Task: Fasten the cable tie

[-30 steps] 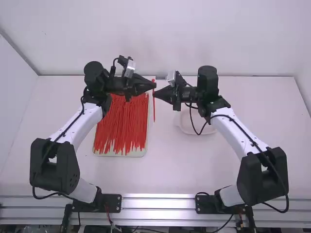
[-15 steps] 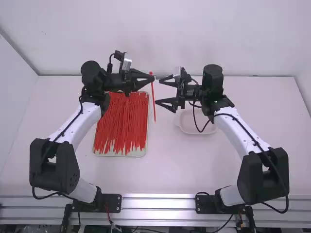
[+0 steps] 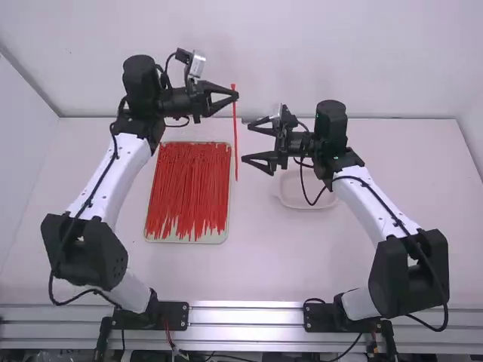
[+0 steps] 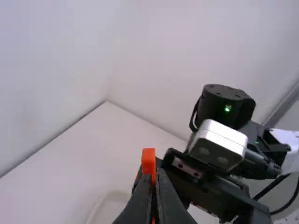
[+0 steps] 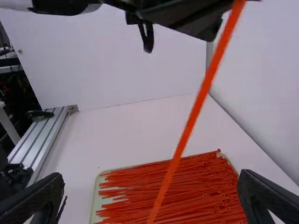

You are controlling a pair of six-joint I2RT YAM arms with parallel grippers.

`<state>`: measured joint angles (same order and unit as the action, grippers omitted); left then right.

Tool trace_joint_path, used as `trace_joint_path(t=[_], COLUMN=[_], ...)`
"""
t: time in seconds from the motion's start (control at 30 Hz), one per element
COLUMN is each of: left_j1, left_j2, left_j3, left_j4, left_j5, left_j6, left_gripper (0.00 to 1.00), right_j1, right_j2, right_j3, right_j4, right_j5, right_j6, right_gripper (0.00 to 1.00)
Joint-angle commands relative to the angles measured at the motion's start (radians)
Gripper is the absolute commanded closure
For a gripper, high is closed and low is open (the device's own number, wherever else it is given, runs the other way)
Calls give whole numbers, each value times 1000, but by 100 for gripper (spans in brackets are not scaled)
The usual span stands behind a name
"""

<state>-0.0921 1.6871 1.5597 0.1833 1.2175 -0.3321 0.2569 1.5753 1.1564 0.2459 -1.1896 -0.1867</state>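
I see the red cable tie (image 3: pixel 235 136) hanging upright above the counter (image 3: pixel 302 249), its top end pinched in my left hand (image 3: pixel 233 93), over the edge of the tray (image 3: pixel 187 240) of spare ties (image 3: pixel 189 188). My right hand (image 3: pixel 247 141) sits near the hanging tie, spread apart.

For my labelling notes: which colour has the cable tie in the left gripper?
Orange-red. The cable tie in the left gripper shows best in the right wrist view.

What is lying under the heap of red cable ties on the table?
A pale flat tray lies under the heap of red cable ties; its near edge and corners show. The ties cover its middle, so anything else there is hidden.
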Motion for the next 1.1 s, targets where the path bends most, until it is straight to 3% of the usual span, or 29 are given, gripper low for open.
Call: trace_joint_path(t=[0.0, 0.3, 0.53, 1.07], left_j1=[8, 42, 78, 77], left_j2=[56, 135, 137, 137], left_j3=[39, 43, 43, 43], left_j4=[-7, 76, 79, 86], left_j5=[-3, 51, 81, 156], left_j6=[-41, -304, -442, -676], left_gripper=[98, 98, 98, 98], right_j1=[-2, -23, -18, 80], right_j2=[7, 7, 7, 7], right_j3=[28, 27, 27, 27], right_j4=[-8, -98, -100, -101], right_j5=[11, 199, 192, 193], right_j6=[4, -37, -329, -972], right_gripper=[1, 1, 1, 1])
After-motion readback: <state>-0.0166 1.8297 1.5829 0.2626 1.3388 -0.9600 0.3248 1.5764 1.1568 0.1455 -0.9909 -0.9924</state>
